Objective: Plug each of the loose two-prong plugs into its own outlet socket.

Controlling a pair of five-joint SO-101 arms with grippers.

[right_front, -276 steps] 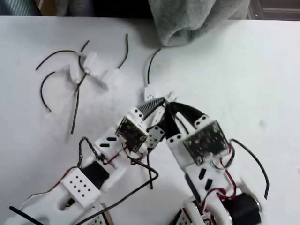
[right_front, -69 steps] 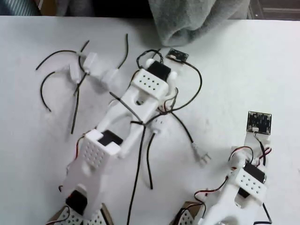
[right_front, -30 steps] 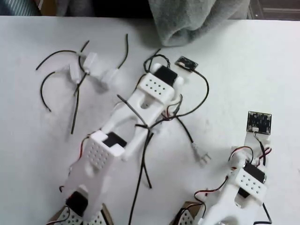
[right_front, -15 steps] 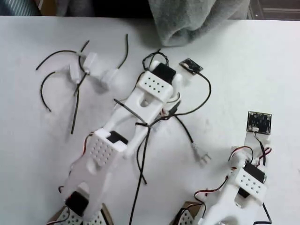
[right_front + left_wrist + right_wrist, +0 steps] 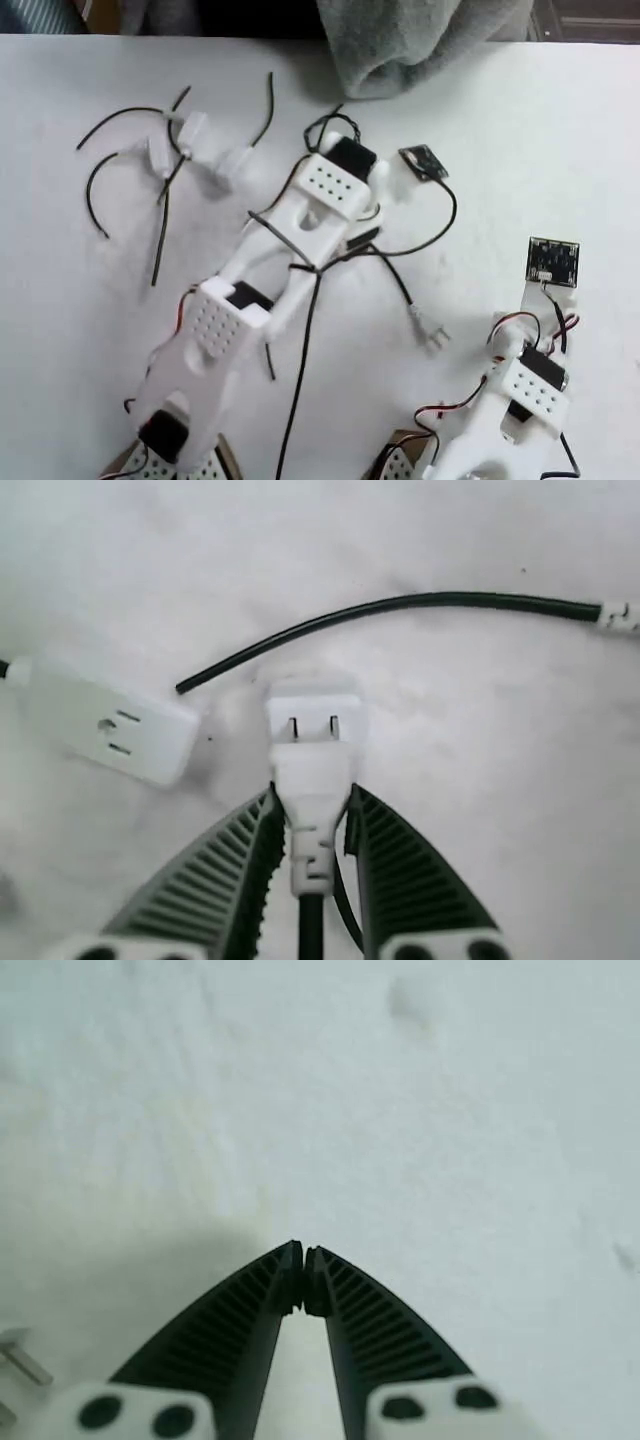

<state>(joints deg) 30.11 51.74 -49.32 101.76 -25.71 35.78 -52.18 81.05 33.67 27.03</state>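
Observation:
My left gripper (image 5: 310, 796) is shut on a white plug (image 5: 310, 765) with a black cord out of its rear. Its front end shows two dark prong marks and meets a white block (image 5: 312, 695); whether the prongs are inside I cannot tell. A white socket (image 5: 110, 725) with two slots lies just beside it. In the high view the left arm (image 5: 330, 190) stretches to the table's middle, next to three white sockets (image 5: 232, 165) with black cords. A loose two-prong plug (image 5: 432, 337) lies near the right arm (image 5: 530, 390). My right gripper (image 5: 303, 1280) is shut, holding nothing, over bare table.
A grey cloth (image 5: 420, 40) hangs over the table's far edge. Black cords (image 5: 110, 120) sprawl at the far left. A black cord (image 5: 400, 605) crosses the table beyond the held plug. Metal prongs (image 5: 15, 1360) poke in beside the right gripper.
The left arm's end has shifted slightly left. The loose tail of the black cord under it has slid to the left. The right arm has moved right and lower.

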